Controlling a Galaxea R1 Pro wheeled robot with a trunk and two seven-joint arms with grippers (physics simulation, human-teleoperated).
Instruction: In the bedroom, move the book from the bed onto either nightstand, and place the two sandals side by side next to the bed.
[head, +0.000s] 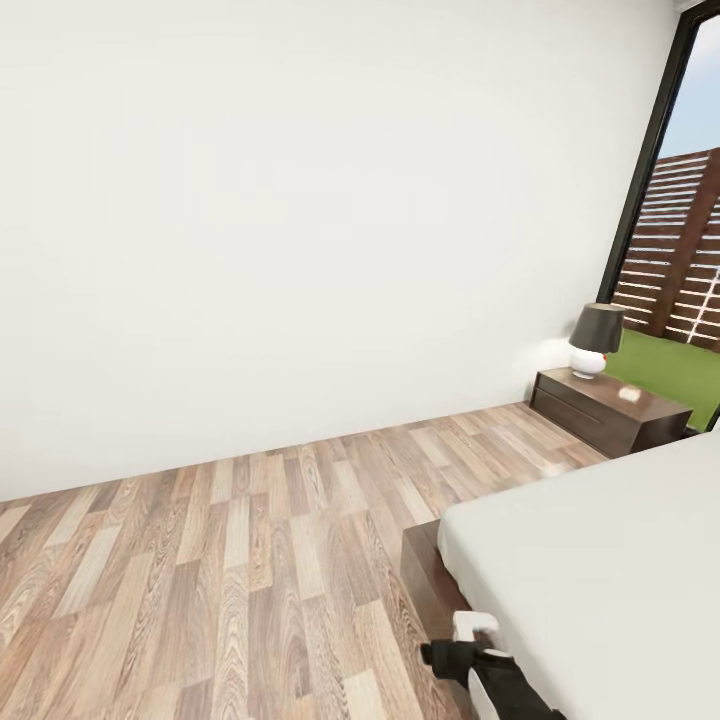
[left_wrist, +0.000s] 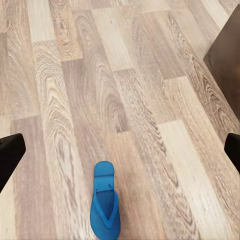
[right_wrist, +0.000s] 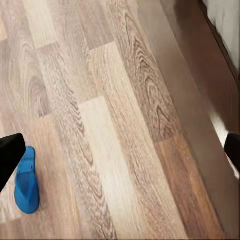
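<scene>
From the head view we look over a wood-plank floor (head: 230, 560) toward a plain white wall (head: 300, 220), with the corner of the bed (head: 600, 560) at the lower right, its pale mattress sitting on a dark brown frame. Beyond the bed, by the tall dark-framed window (head: 670, 170), stands a nightstand (head: 605, 410) carrying a lamp (head: 595, 338) with a dark shade and a small pale object we cannot identify. Part of a black-and-white arm (head: 485, 665) shows at the bottom edge beside the bed frame; it is the right arm. In the left wrist view the left jaws (left_wrist: 120, 150) stand wide open with nothing held, their dark tips at opposite edges of the picture, and one blue sandal (left_wrist: 104, 210) lies flat on the floor between them, untouched and below them. In the right wrist view the right jaws (right_wrist: 120, 150) are likewise spread wide and empty; a blue sandal (right_wrist: 26, 187) lies on the floor just beside one dark tip, while the bed frame runs past the other tip. We cannot tell whether the two wrist views show the same sandal.
</scene>
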